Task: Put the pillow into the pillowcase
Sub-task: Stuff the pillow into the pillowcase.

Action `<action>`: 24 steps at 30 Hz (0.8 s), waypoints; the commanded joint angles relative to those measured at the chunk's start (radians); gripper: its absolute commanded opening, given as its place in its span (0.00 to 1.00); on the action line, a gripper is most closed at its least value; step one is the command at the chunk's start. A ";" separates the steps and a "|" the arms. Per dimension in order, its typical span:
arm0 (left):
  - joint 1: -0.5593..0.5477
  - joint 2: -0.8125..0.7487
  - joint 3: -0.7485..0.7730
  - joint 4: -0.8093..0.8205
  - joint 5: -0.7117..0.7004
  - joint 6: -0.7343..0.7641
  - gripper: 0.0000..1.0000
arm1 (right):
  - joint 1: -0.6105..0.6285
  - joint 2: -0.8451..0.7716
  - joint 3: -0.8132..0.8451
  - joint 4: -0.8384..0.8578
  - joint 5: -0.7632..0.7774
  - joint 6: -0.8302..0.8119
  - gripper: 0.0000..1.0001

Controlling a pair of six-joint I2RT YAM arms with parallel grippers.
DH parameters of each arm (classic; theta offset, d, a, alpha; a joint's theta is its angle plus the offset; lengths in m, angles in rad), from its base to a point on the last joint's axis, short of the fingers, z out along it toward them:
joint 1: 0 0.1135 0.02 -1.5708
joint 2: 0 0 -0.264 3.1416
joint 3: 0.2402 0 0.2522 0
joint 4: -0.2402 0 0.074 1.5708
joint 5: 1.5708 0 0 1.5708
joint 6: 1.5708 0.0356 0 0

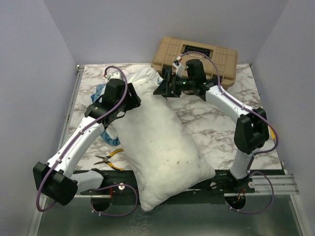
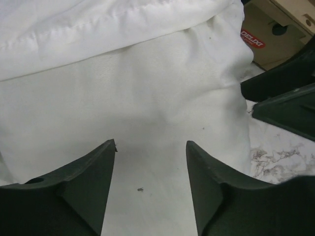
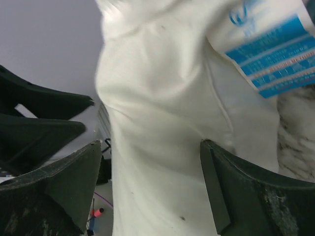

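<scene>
1. Hovering just over the large, plump, white stuffed pillow (image 2: 157,98), the left gripper (image 2: 150,164) has its fingers spread and pinches nothing.
2. The right gripper (image 3: 152,182) is likewise spread wide, its dark fingers (image 3: 256,196) either side of the pillow's far end, near a blue printed label (image 3: 275,54).
3. Both grippers are close together there. The pillow runs diagonally to the near table edge and overhangs it.
4. Blue-frilled pillowcase fabric (image 1: 100,92) peeks out under the left arm, at the pillow's left side.
5. A tan hard plastic case (image 1: 194,56) stands behind. Yellow-handled pliers (image 1: 109,160) lie near-left on the marble-patterned table (image 1: 216,128).
</scene>
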State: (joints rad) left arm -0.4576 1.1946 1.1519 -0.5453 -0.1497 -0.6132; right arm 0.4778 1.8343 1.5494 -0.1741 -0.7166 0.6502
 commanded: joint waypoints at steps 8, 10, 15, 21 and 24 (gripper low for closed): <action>0.020 -0.029 0.074 -0.304 0.021 -0.025 0.82 | 0.002 -0.041 -0.252 -0.106 -0.120 -0.060 0.87; 0.028 -0.028 0.053 -0.360 0.063 -0.033 0.82 | 0.008 -0.038 -0.313 0.019 -0.182 0.041 0.86; 0.024 -0.055 -0.023 -0.273 0.322 -0.088 0.85 | 0.077 0.034 -0.386 0.452 -0.266 0.370 0.81; -0.034 -0.031 -0.074 -0.127 0.500 -0.145 0.86 | 0.133 0.103 -0.336 0.677 -0.222 0.622 0.76; -0.113 0.040 -0.070 -0.116 0.465 -0.147 0.87 | 0.134 0.122 -0.297 0.661 -0.213 0.649 0.76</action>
State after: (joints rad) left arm -0.4828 1.1687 1.0939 -0.7425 0.2279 -0.7231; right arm 0.5907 1.9163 1.2041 0.3866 -0.8921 1.1473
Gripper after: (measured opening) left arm 0.865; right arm 0.762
